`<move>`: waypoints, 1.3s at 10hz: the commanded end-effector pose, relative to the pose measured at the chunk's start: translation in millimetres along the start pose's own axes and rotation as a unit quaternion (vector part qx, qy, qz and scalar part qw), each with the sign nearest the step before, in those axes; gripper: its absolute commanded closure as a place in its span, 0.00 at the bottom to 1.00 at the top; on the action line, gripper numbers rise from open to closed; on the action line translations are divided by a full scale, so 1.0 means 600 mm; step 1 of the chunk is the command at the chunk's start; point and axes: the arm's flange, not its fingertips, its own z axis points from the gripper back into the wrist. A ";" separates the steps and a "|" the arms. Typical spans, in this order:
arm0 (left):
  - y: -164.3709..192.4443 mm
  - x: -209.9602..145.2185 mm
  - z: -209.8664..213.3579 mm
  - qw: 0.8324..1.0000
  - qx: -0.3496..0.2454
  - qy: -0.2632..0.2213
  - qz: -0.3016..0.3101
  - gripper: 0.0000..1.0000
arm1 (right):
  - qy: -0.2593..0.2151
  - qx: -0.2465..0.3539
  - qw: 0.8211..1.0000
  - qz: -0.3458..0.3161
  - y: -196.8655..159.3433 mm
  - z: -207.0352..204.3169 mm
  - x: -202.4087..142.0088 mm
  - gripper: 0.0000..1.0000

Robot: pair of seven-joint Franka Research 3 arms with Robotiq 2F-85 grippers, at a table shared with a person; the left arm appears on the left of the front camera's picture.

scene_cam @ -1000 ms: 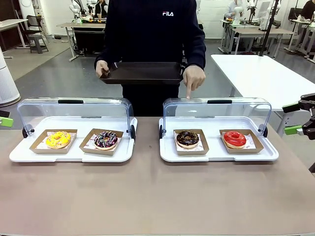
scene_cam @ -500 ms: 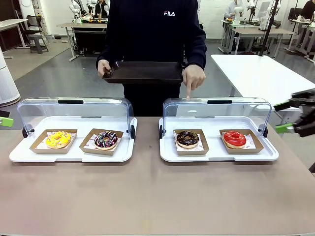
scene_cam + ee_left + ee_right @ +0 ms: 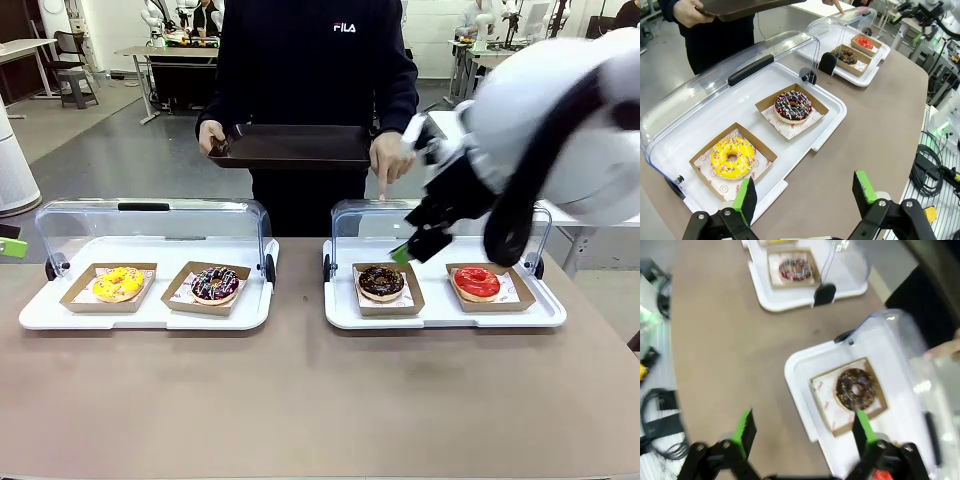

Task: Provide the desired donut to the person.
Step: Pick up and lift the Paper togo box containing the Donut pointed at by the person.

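The person (image 3: pixel 310 60) stands at the far side in a black sweatshirt, holding a dark tray (image 3: pixel 290 147) with one hand. The other hand's finger (image 3: pixel 382 188) points down at the lid over the chocolate donut (image 3: pixel 381 282) (image 3: pixel 856 389). Beside that donut lies a red donut (image 3: pixel 476 282). My right gripper (image 3: pixel 410 250) (image 3: pixel 804 432) hangs open just above and right of the chocolate donut, holding nothing. My left gripper (image 3: pixel 804 194) is open and empty near the left case, above the table edge by the yellow donut (image 3: pixel 732 157).
Two white cases with raised clear lids stand side by side: the left case (image 3: pixel 145 318) holds the yellow donut and a sprinkled donut (image 3: pixel 215 284); the right case (image 3: pixel 440 318) holds the other two. My right arm (image 3: pixel 560 120) looms over the right case. Bare brown table lies in front.
My right arm has swung in from the right edge to over the right case, its gripper now by the chocolate donut. The person keeps pointing.
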 end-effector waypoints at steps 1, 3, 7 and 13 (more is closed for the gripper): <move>0.005 -0.003 0.000 1.000 -0.003 -0.014 -0.009 0.00 | 0.088 0.034 0.996 0.010 -0.063 -0.079 -0.008 0.00; 0.005 -0.003 0.000 1.000 -0.003 -0.014 -0.009 0.00 | 0.158 0.040 0.986 0.035 -0.078 -0.143 -0.032 0.00; 0.005 -0.003 0.000 1.000 -0.003 -0.014 -0.009 0.00 | 0.191 0.028 0.976 0.104 -0.100 -0.199 -0.085 0.00; 0.005 -0.003 0.000 1.000 -0.003 -0.014 -0.009 0.00 | 0.145 0.035 0.982 0.116 -0.115 -0.242 -0.122 0.00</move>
